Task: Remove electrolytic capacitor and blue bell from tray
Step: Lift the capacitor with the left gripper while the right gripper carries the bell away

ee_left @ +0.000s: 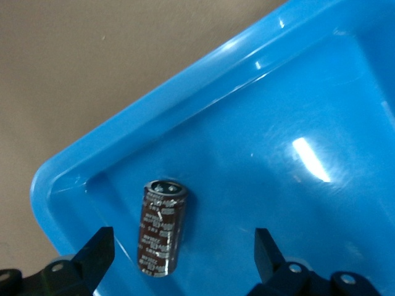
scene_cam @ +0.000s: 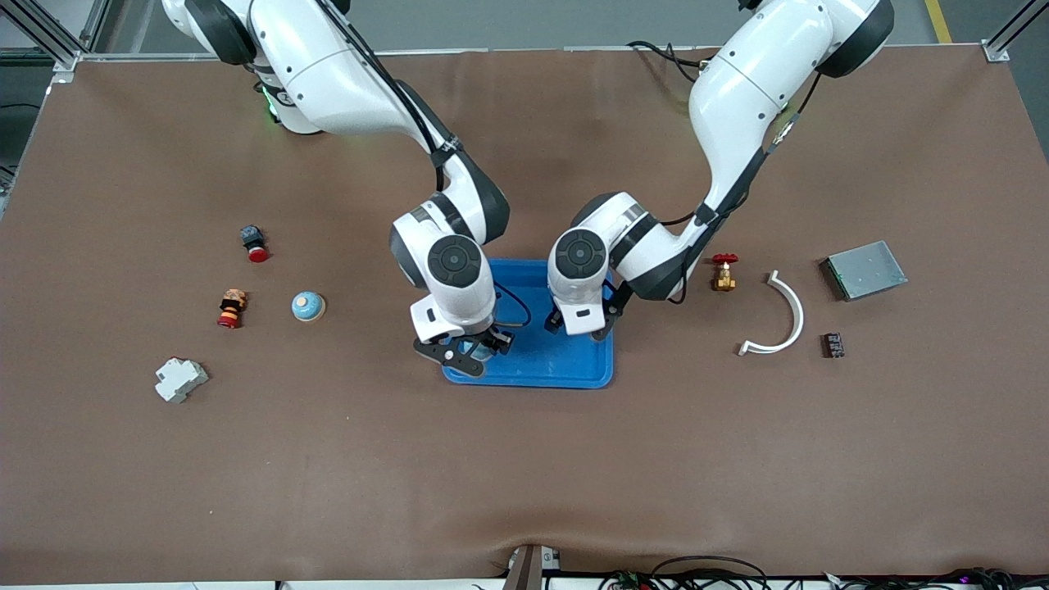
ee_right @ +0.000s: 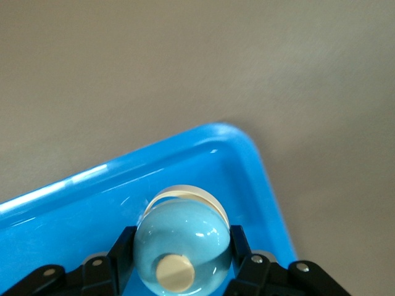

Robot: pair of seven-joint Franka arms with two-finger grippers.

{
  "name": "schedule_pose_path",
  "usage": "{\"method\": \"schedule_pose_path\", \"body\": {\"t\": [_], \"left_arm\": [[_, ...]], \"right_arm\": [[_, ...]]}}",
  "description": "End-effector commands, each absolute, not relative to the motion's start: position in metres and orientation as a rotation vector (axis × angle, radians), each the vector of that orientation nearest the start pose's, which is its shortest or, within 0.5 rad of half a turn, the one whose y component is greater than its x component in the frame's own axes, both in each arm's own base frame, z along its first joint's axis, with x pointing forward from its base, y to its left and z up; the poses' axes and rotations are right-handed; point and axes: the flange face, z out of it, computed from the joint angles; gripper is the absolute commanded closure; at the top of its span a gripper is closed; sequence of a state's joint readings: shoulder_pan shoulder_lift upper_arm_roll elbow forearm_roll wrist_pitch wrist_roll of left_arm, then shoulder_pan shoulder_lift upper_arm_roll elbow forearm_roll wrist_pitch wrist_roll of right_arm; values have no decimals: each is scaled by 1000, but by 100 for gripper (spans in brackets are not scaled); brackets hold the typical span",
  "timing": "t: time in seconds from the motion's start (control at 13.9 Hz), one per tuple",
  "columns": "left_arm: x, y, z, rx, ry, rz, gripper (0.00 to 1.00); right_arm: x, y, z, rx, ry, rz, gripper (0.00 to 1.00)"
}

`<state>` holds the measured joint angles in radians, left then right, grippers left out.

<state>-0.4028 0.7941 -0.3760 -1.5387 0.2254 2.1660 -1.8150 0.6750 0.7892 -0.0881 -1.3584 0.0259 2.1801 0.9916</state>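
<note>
Neither piece is out yet: the right gripper (ee_right: 179, 274) has its fingers clamped on the blue bell (ee_right: 182, 237) in a corner of the tray (scene_cam: 574, 373), while the left gripper (ee_left: 185, 259) hangs with fingers spread wide over the electrolytic capacitor (ee_left: 162, 228), which lies loose in another tray corner.

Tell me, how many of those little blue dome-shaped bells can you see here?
2. One pale blue dome-shaped bell sits in the bright blue plastic tray, gripped by the right gripper. The other blue bell rests on the table toward the right arm's end. The arms may hide more.
</note>
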Motion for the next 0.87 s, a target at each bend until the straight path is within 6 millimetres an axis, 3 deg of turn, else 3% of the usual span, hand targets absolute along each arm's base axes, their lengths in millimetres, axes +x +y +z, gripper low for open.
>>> {"method": "schedule_pose_path", "body": {"t": [0.0,0.36,0.79], "left_arm": [[518,-450,195,-2672,-1445,145,0],[515,-448,189,-2656,-1446,151,0],[510,-447,178,-2646,-1434,164,0]], "right_arm": [[618,370,269,-3118,517,-51,100],[620,288,279,-3137,357,-38,100],[606,196,264,-3142,201,-61,100]]}}
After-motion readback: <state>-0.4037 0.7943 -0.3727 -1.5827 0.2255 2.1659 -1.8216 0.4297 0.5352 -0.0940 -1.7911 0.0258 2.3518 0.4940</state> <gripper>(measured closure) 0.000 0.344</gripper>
